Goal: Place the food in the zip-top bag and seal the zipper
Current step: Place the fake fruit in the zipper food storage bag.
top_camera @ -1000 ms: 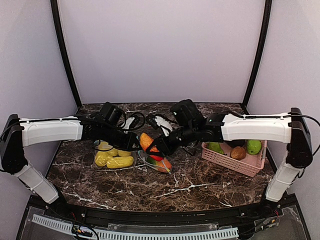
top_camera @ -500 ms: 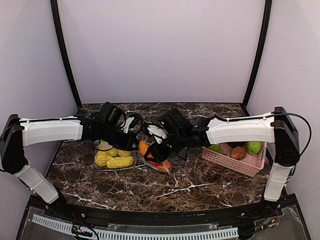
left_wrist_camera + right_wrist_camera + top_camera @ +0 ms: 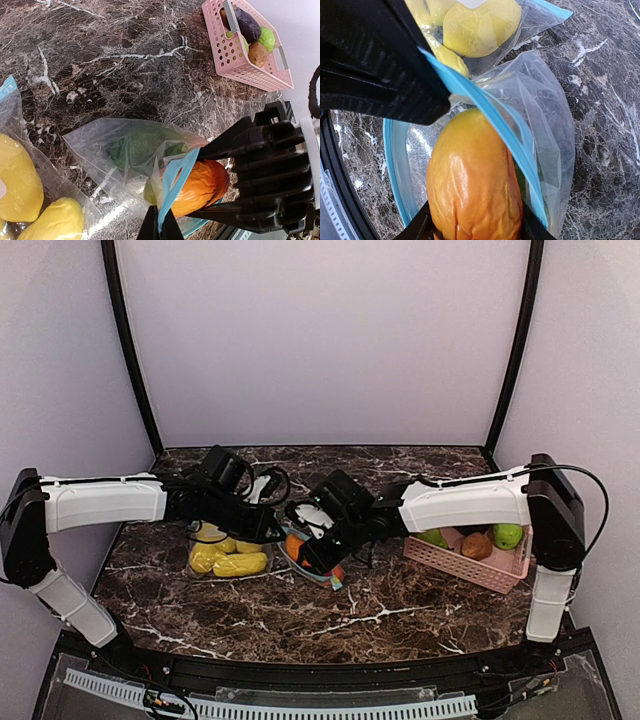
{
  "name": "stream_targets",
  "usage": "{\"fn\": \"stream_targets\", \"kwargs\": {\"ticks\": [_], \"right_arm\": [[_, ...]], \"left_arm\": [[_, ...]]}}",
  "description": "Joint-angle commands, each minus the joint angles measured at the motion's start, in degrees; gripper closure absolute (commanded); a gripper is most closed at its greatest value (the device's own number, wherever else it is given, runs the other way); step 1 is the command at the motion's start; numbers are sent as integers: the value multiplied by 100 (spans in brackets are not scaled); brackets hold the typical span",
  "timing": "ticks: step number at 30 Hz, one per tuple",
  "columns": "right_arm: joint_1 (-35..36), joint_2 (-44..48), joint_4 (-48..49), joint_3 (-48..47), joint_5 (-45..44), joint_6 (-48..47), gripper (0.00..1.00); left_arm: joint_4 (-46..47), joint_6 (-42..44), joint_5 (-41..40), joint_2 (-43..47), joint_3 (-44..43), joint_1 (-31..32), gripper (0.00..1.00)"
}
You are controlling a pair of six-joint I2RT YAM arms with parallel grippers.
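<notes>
The clear zip-top bag (image 3: 105,150) with a blue zipper strip (image 3: 490,120) lies at the table's middle, and a green fruit (image 3: 137,147) sits inside it. My left gripper (image 3: 161,225) is shut on the bag's blue rim and holds the mouth up. My right gripper (image 3: 472,225) is shut on an orange-red fruit (image 3: 472,180), whose tip is inside the bag's open mouth. In the top view both grippers meet over the bag (image 3: 330,575), the right gripper (image 3: 312,548) just right of the left gripper (image 3: 272,530).
A second clear bag holding yellow food (image 3: 228,558) lies left of the grippers. A pink slatted basket (image 3: 470,568) at the right holds green, brown and purple pieces (image 3: 250,30). The table is dark marble (image 3: 380,620).
My right arm has swung left and down, bringing the orange-red fruit from above the bag into its mouth. The left gripper has kept hold of the rim in place.
</notes>
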State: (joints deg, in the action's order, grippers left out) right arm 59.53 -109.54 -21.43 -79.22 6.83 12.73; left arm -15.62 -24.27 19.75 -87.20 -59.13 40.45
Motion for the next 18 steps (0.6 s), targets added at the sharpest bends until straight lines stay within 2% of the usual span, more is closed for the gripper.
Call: {"fn": "stream_targets", "kwargs": {"ticks": [1,10,18], "right_arm": [[15,-109,-412,-232,-208,75,59],[14,103,-417,-391,-167,242,30],[14,940,-111,90,79,418,21]], "left_arm": [[31,39,74,37,-61,-10,99],[-59,-7,-59,44,-76,-15,99],[-115,-73,-195,27,-88,-26,99]]}}
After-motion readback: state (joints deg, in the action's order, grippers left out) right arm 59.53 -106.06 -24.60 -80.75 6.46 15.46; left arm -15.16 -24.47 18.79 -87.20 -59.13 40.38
